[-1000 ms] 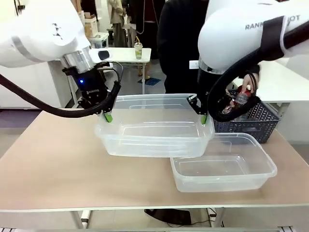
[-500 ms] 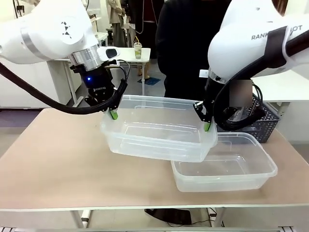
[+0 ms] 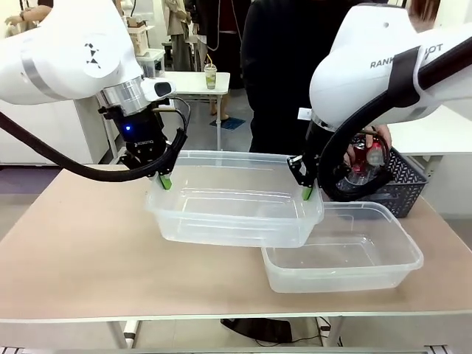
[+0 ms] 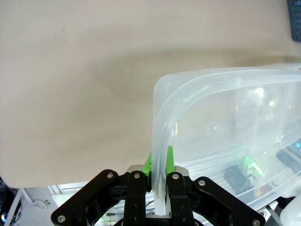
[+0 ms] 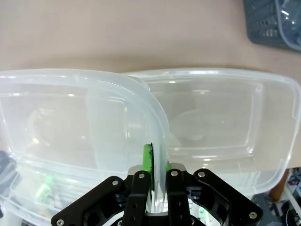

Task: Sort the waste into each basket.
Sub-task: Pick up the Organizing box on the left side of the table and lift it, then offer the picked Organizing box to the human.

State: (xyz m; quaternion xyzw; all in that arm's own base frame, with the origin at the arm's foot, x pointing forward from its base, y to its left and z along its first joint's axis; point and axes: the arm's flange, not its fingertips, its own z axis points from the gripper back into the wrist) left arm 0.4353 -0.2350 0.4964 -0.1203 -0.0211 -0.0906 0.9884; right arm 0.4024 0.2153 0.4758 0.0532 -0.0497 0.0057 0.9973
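Gripping the larger tub point(image 3: 232, 206) by its two short rims, left gripper point(image 3: 165, 179) and right gripper point(image 3: 305, 190) both pinched tight on the plastic. Holding it raised over the table's point(image 3: 74, 243) middle, overlapping the smaller tub point(image 3: 346, 254) near the right front corner. Half hiding, behind the right arm, a dark lattice basket point(image 3: 405, 184) and a person's hand point(image 3: 377, 135) with waste point(image 3: 369, 156), hard to make out.

Front overview, wrist close-ups, shared tub point(image 3: 234, 221)

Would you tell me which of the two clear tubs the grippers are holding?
The left-hand tub: the left gripper and right gripper each pinch its rim at opposite ends. The right-hand tub rests ungripped on the table.
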